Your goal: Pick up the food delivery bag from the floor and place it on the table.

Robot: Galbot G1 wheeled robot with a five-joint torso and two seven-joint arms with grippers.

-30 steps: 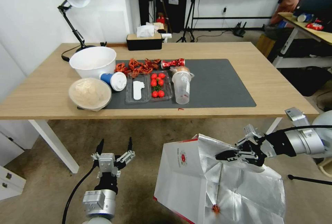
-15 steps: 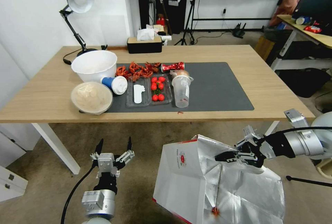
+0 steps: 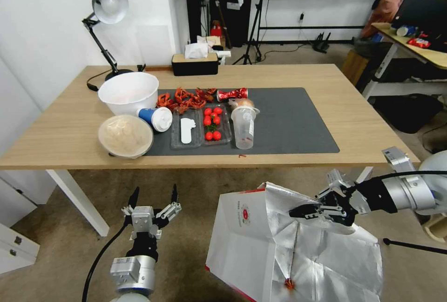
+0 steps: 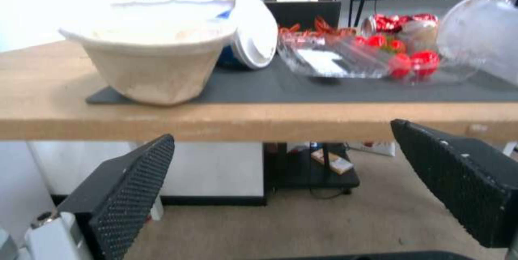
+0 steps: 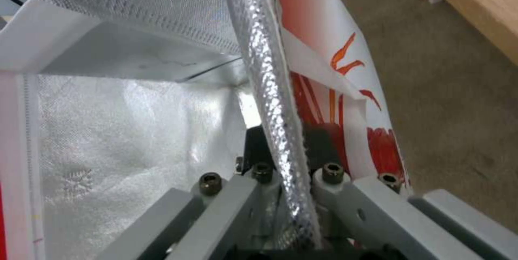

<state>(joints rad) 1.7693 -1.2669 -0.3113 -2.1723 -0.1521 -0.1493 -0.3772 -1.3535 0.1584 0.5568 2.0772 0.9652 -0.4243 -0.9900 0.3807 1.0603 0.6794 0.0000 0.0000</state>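
The food delivery bag (image 3: pixel 251 241), white with silver foil lining and a small red logo, stands open in front of the table (image 3: pixel 363 120), over the floor (image 3: pixel 195 199). My right gripper (image 3: pixel 298 211) is shut on the bag's far rim. In the right wrist view the foil edge (image 5: pixel 270 90) runs between the closed fingers of that gripper (image 5: pixel 286 146). I cannot tell whether the bag's base touches the floor. My left gripper (image 3: pixel 153 197) hangs open below the table's front edge, left of the bag, holding nothing. In its wrist view it (image 4: pixel 286 179) faces the table edge (image 4: pixel 259 120).
On the dark mat (image 3: pixel 293 120) sit a white bowl (image 3: pixel 128 92), a covered bowl (image 3: pixel 125 135), a blue cup (image 3: pixel 156 119), clear trays with tomatoes (image 3: pixel 212 122) and a plastic cup (image 3: pixel 244 127). The mat's right half is bare. A lamp (image 3: pixel 107 3) stands at the back left.
The whole head picture has shifted, with the table now a little lower in it, so the camera moved. Both grippers and the bag keep their places.
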